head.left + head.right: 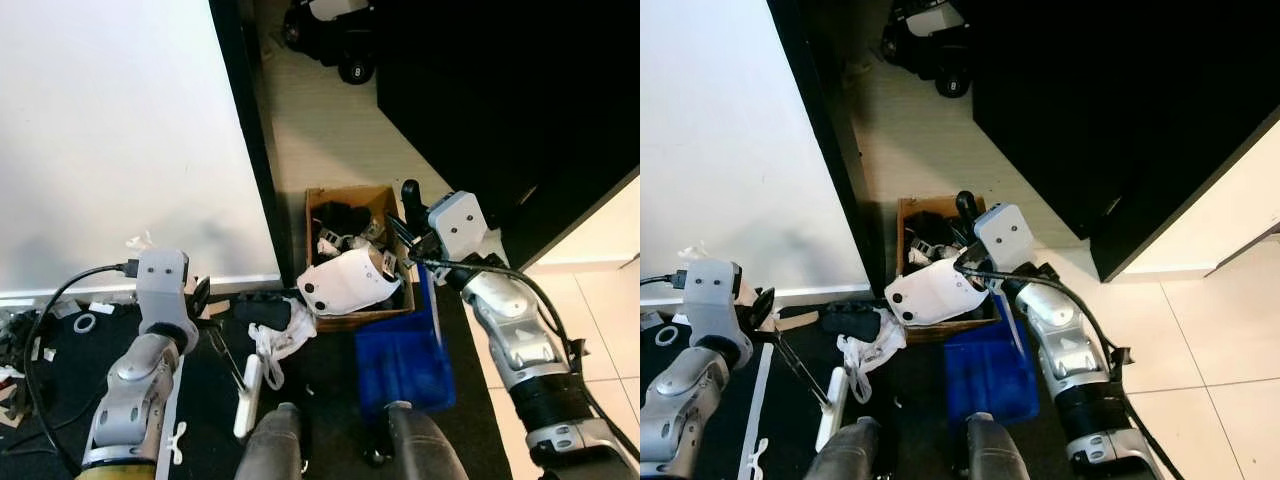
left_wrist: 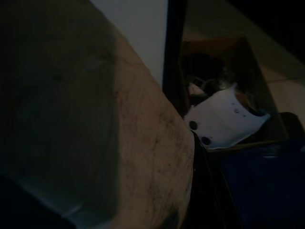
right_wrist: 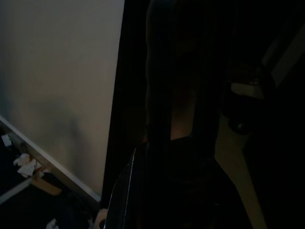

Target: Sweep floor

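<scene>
Right gripper [image 1: 405, 200] is raised at 1 o'clock over the cardboard box [image 1: 345, 197]; it holds the handle of the blue dustpan, but the fingers' opening cannot be told. Left gripper [image 1: 200, 295] sits at 8 o'clock by the wall base; its opening is also unclear. Litter lies at 7 o'clock: crumpled white plastic [image 1: 272, 340]. Best approach, likely: low, short strokes pulling debris toward the dustpan, avoiding the white shell [image 1: 345, 280] on the box.
</scene>
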Available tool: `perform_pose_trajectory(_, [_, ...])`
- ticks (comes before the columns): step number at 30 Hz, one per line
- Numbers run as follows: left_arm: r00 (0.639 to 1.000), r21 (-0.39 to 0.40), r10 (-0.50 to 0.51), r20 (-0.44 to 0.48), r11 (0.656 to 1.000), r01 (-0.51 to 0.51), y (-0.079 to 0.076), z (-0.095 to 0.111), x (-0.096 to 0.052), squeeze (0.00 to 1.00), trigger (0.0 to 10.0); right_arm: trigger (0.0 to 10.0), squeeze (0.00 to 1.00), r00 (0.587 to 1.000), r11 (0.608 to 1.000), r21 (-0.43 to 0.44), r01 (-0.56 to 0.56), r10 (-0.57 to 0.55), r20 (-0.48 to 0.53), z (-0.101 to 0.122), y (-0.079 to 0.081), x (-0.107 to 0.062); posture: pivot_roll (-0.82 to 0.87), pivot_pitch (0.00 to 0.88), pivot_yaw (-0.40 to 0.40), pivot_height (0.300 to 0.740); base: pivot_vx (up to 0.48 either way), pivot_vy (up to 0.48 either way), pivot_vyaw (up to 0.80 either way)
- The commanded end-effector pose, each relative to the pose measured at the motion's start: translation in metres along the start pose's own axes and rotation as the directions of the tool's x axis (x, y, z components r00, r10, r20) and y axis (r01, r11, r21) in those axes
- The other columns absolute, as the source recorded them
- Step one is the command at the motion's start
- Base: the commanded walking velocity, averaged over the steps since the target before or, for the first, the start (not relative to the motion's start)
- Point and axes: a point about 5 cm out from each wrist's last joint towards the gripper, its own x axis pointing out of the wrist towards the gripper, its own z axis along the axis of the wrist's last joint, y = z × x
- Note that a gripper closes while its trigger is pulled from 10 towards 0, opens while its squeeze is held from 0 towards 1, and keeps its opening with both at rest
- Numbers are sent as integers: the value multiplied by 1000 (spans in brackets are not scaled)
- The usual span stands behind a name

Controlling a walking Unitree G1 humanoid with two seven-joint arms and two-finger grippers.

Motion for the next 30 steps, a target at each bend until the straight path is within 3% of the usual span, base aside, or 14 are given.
perform_pose_trajectory(1, [999, -16, -18, 30, 1000, 19, -6, 5, 3, 0, 10000, 10000, 0, 1000, 1000, -12, -3, 3, 22, -1, 3, 2, 120, 162, 28, 740, 0, 0, 0])
perform_pose_trajectory(10, [999, -35, -12, 46, 999, 14, -10, 9, 7, 0, 10000, 10000, 0, 999, 999, -41, 14, -12, 42, -6, 17, 9, 142, 180, 25, 740, 0, 0, 0])
perform_pose_trajectory(24, [999, -66, 21, 30, 998, -19, -13, 3, 12, 0, 10000, 10000, 0, 1000, 1000, -11, -21, 21, -8, -28, 64, 18, 151, 199, 14, 740, 0, 0, 0])
perform_pose_trajectory(30, [999, -89, 26, 35, 996, -23, -16, 2, 14, 0, 10000, 10000, 0, 999, 995, -86, -48, 46, -23, -36, 79, 17, 154, 211, 5, 740, 0, 0, 0])
